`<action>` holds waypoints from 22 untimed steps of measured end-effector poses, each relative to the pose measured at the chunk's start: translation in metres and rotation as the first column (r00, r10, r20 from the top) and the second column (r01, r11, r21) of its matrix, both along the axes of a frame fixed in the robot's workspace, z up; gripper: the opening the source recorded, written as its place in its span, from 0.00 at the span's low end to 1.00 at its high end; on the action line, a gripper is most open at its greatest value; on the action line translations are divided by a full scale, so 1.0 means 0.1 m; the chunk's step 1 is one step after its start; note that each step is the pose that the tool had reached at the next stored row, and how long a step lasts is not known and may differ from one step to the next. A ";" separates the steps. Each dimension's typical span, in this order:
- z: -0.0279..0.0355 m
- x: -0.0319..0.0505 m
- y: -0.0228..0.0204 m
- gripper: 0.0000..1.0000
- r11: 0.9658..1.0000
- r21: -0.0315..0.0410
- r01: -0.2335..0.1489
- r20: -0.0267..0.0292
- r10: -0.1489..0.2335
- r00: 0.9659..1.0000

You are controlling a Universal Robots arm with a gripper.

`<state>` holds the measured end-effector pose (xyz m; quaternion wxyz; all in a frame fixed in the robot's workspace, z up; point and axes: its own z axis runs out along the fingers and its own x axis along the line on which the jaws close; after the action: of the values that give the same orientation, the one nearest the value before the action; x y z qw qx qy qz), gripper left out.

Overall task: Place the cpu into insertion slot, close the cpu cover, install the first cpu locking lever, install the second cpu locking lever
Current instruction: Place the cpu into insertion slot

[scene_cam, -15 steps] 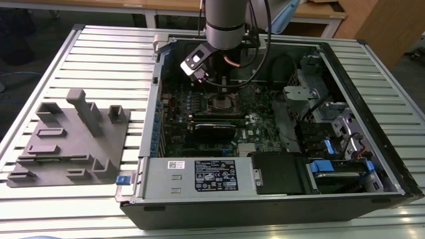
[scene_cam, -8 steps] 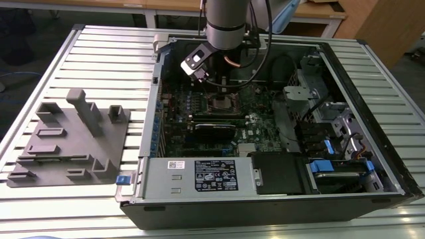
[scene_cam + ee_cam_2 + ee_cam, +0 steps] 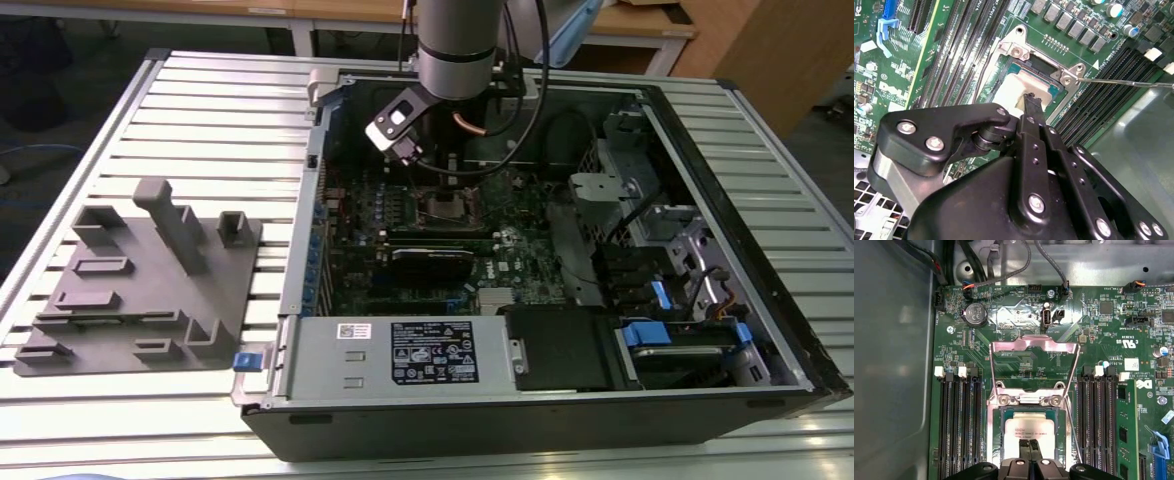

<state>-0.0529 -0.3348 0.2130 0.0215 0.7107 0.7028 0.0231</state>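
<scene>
The cpu (image 3: 1029, 427) lies flat in the insertion slot (image 3: 995, 432), its pale metal top showing in both wrist views. My gripper (image 3: 1029, 442) is directly over it, its two thin black fingers pressed together, and the tips sit at or just above the chip's top (image 3: 1014, 87). The cpu cover (image 3: 1034, 342), a silvery frame with a large window, stands raised on its hinge at the socket's far edge. A thin wire locking lever (image 3: 1072, 432) sticks out free beside the socket (image 3: 1016, 50). In the exterior view the gripper (image 3: 434, 175) hangs above the socket (image 3: 445, 207).
The board sits inside an open computer case (image 3: 747, 200) on a slatted table. Long black memory slots (image 3: 956, 425) flank the socket on both sides. Cables (image 3: 1004, 275) run along the case wall. A grey fixture block (image 3: 140, 280) stands at the exterior view's left.
</scene>
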 end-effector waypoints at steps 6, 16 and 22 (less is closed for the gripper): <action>0.000 0.006 0.000 0.11 1.000 0.000 0.000 0.000 0.000 1.000; 0.019 0.008 0.000 0.11 1.000 0.000 0.000 0.000 0.000 1.000; 0.022 0.008 0.000 0.11 1.000 -0.001 0.000 0.000 0.000 1.000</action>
<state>-0.0521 -0.3348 0.2152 0.0216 0.7107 0.7028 0.0228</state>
